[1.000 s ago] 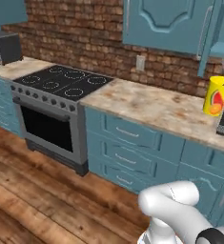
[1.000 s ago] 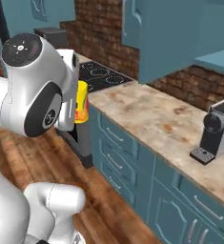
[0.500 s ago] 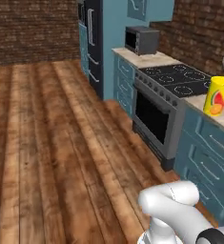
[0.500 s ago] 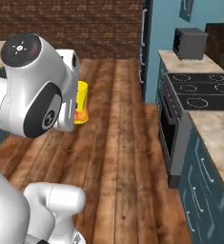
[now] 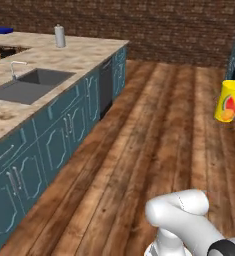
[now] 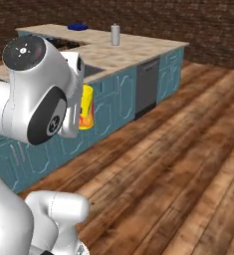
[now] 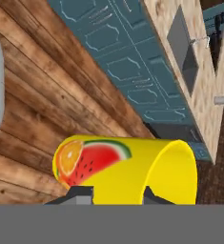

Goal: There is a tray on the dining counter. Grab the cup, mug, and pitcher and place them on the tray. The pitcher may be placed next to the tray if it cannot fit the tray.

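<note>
Surface (image 5: 84, 55): beige marbled stone top over teal cabinets. Carries a recessed grey sink (image 5: 31, 84) with faucet (image 5: 14, 67); a grey canister (image 5: 60, 36) upright at 12 o'clock of the sink; a blue tray (image 5: 0, 30) at far 11 o'clock.

Sink (image 5: 31, 84) with faucet (image 5: 16, 66), set into table; grey canister (image 5: 60, 36) near table's far edge; dishwasher (image 6: 148, 87); wooden floor (image 5: 154, 135); brick wall (image 5: 154, 25).

The cup (image 5: 228, 101) is held up over the wooden floor (image 5: 154, 150), well apart from the counter (image 5: 64, 60) at left. A sink (image 5: 31, 83) is set into the counter, with a faucet (image 5: 15, 67) behind it. A canister (image 5: 60, 36) stands farther along; the tray (image 5: 0, 30) lies at the far end.
</note>
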Controlling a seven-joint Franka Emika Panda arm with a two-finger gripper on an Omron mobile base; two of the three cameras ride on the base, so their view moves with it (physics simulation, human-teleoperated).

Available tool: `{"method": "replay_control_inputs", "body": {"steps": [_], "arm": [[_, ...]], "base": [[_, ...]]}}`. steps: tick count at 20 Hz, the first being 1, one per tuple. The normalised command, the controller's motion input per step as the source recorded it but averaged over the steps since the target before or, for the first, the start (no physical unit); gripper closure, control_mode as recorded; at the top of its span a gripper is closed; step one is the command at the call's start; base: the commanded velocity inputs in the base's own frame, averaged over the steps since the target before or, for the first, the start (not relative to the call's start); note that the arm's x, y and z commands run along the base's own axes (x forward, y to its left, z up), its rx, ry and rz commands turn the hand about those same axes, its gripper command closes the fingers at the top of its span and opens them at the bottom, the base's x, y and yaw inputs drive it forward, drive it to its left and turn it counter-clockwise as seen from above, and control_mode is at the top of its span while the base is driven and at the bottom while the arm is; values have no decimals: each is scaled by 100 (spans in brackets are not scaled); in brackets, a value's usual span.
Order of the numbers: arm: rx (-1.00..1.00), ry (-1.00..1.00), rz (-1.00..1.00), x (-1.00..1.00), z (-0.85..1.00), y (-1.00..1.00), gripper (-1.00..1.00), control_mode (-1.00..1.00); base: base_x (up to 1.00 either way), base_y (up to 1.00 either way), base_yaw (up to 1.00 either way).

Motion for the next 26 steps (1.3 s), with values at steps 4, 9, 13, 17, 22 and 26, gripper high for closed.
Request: {"method": "replay_control_inputs", "body": {"steps": [4,9,13,17,22,26], "arm": [[0,0,0,0,0,0,100,100],[0,0,0,0,0,0,100,100],[0,0,0,0,0,0,100,100],[0,0,0,0,0,0,100,100],[0,0,0,0,0,0,100,100],[0,0,0,0,0,0,100,100]], "base": [[16,57,80],[84,-18,27],[100,-100,0],[100,-100,0],[100,-100,0],[100,-100,2]]}}
